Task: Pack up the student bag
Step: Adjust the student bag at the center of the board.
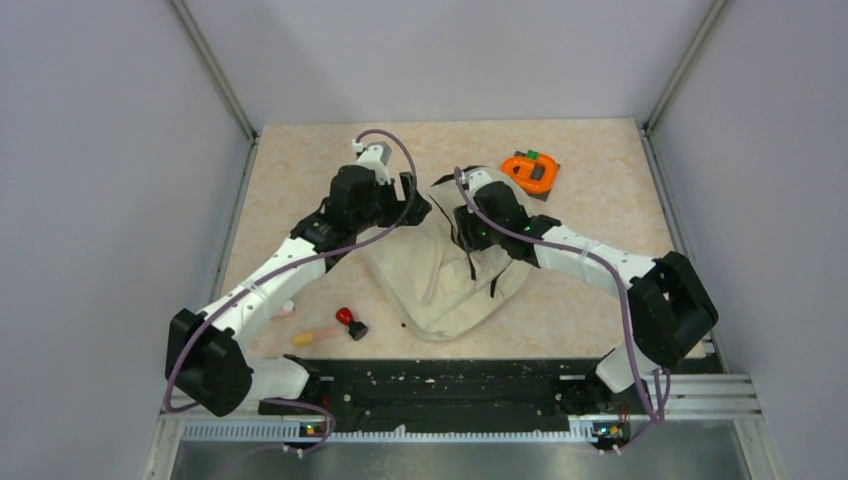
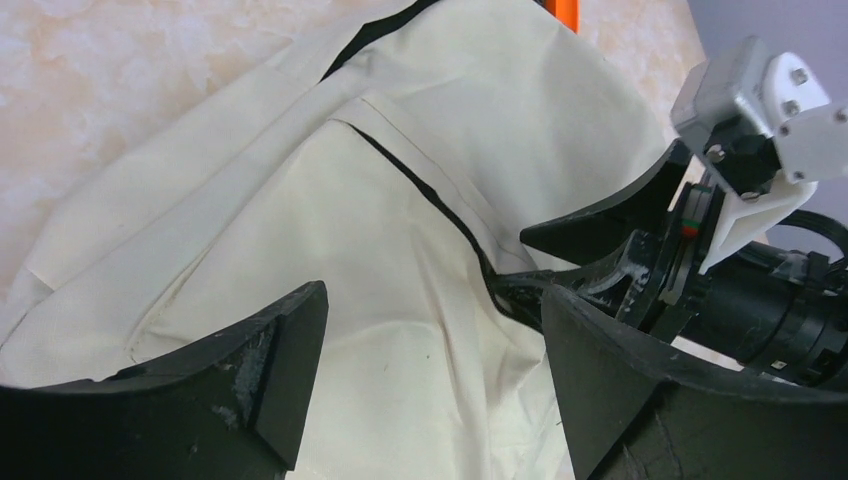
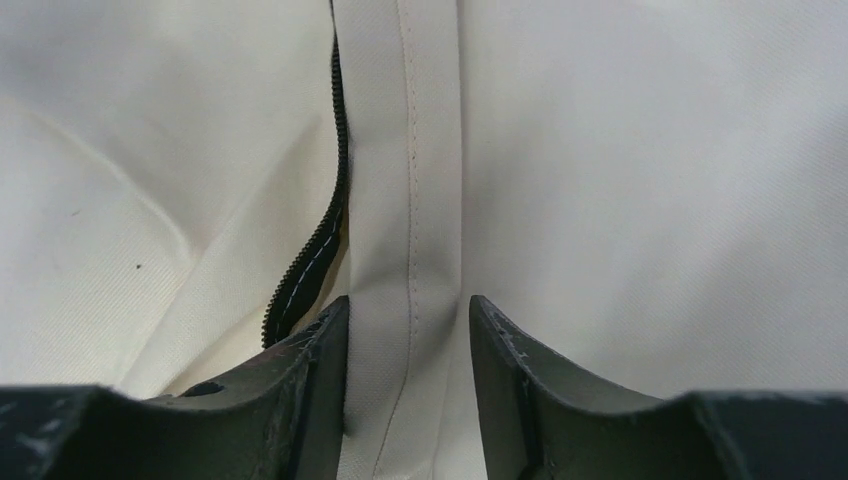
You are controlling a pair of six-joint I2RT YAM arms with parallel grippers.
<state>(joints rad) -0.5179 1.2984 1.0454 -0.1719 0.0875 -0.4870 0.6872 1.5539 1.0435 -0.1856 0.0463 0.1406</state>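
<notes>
The student bag [image 1: 440, 270] is lying slumped mid-table [image 1: 300, 170], the left hand [image 2: 430, 310] hovering wide open above it, the right hand [image 3: 408, 310] narrowly straddling the fabric band [image 3: 410, 200] beside its zipper [image 3: 320, 250], grip unclear, while an orange object [image 1: 530, 170] and a red-capped item [image 1: 350, 322] are waiting unpacked

A table [image 1: 300, 180] with a pale beige, marbled top fills the middle of the overhead view. Plain lilac-grey walls close it in: one at 9 o'clock [image 1: 100, 150], one at 12 o'clock [image 1: 440, 50] and one at 3 o'clock [image 1: 760, 130]. Slim metal posts stand where they meet, at 11 o'clock [image 1: 215, 70] and 1 o'clock [image 1: 685, 65]. At 6 o'clock a black plate [image 1: 450, 385] lies along the table's near edge, with a toothed metal rail [image 1: 450, 430] just beyond it. The light is soft and even, casting only faint shadows.
</notes>
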